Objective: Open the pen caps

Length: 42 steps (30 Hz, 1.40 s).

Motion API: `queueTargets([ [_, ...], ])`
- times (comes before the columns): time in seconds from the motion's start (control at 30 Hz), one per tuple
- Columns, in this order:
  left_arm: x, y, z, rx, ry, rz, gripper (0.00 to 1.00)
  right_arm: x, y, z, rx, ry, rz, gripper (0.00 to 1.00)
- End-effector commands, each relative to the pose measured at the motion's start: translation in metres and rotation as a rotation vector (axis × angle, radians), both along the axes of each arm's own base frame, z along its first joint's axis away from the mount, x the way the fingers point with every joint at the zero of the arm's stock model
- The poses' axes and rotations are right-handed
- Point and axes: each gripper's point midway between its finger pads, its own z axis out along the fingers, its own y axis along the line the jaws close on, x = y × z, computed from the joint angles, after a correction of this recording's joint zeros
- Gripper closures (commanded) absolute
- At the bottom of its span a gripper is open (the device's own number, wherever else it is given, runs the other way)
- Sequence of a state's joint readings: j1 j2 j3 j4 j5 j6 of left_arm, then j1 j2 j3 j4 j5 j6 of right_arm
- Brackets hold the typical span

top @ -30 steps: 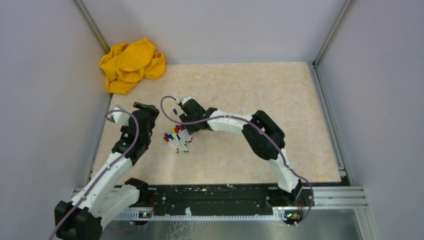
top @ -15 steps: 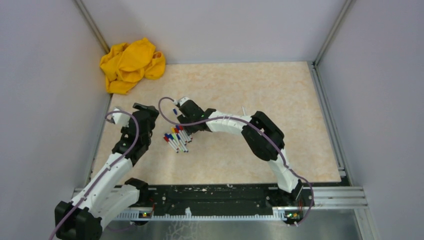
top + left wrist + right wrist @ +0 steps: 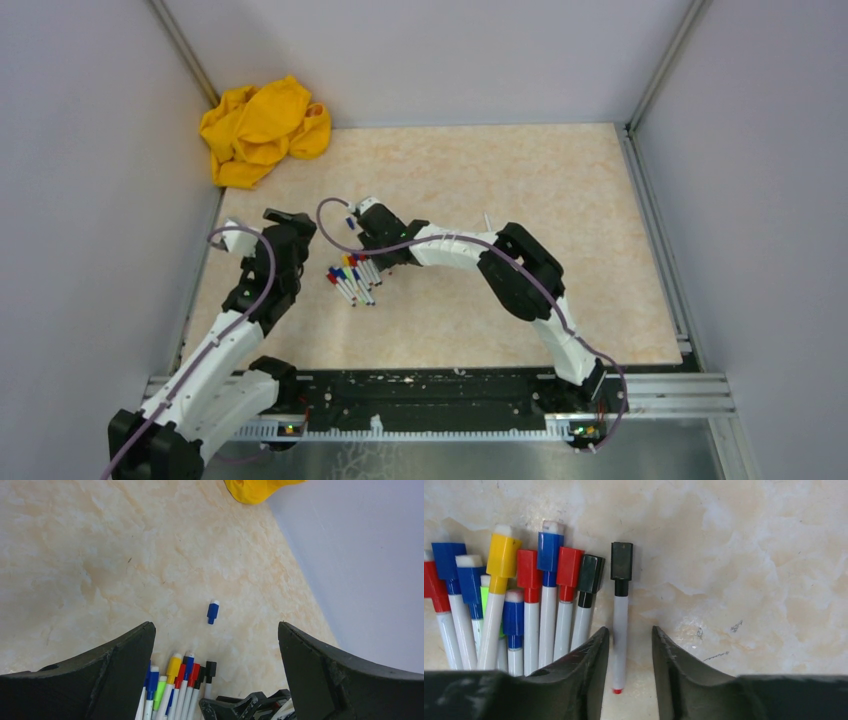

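Several white markers with coloured pen caps [image 3: 529, 565] lie bunched on the table [image 3: 560, 200]; they also show as the marker bunch [image 3: 351, 280] from above and the capped ends [image 3: 175, 672] in the left wrist view. Set slightly apart is one marker with a black cap [image 3: 621, 560]. Its barrel [image 3: 619, 630] runs between the fingers of my right gripper [image 3: 629, 628], which is closing: the left finger is close to the barrel and a gap shows on the right. A loose blue cap [image 3: 213, 612] lies beyond the bunch. My left gripper [image 3: 215, 625] hangs wide open to the left of the bunch, holding nothing.
A crumpled yellow cloth [image 3: 262, 130] lies in the far left corner against the wall. Grey walls enclose the table on three sides. The right gripper's body [image 3: 250, 707] shows at the bottom of the left wrist view.
My right gripper's jaws have narrowed around the black-capped marker's barrel, and the arm has shifted slightly left. The left arm has edged a little.
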State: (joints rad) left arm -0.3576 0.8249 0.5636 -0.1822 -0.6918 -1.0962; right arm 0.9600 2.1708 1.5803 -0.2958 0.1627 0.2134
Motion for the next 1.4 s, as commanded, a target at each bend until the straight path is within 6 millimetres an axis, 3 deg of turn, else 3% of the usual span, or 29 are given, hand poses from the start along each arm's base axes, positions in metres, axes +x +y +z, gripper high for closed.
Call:
queueTargets([
  [0.0,-0.004,0.005,0.002,-0.006,-0.019,0.024,0.02,-0.007,0.006,-0.007,-0.018,0.006,0.0,0.74],
  [0.07,-0.005,0.006,0.004,-0.007,-0.023,0.025,0.02,-0.011,0.002,-0.013,-0.043,0.013,-0.001,0.9],
  [0.13,-0.005,0.006,0.003,-0.007,-0.023,0.024,0.02,-0.015,-0.001,-0.016,-0.053,0.017,-0.002,1.0],
  [0.3,0.004,-0.009,0.0,-0.014,-0.036,-0.051,0.02,-0.017,-0.003,0.006,0.0,-0.009,-0.005,1.0],
  [0.5,0.028,-0.061,0.0,-0.051,-0.111,-0.311,0.02,-0.023,0.0,0.065,0.164,-0.04,0.022,1.0],
  [0.7,0.038,-0.102,-0.006,-0.114,-0.14,-0.502,0.02,-0.03,-0.006,0.098,0.302,-0.02,0.044,1.0],
  [1.07,0.041,-0.152,-0.014,-0.251,-0.138,-0.719,0.02,-0.032,-0.007,0.127,0.439,0.0,0.074,1.0],
  [1.37,0.034,-0.171,-0.022,-0.31,-0.097,-0.824,0.1,-0.02,-0.02,0.139,0.488,-0.009,0.062,1.0],
])
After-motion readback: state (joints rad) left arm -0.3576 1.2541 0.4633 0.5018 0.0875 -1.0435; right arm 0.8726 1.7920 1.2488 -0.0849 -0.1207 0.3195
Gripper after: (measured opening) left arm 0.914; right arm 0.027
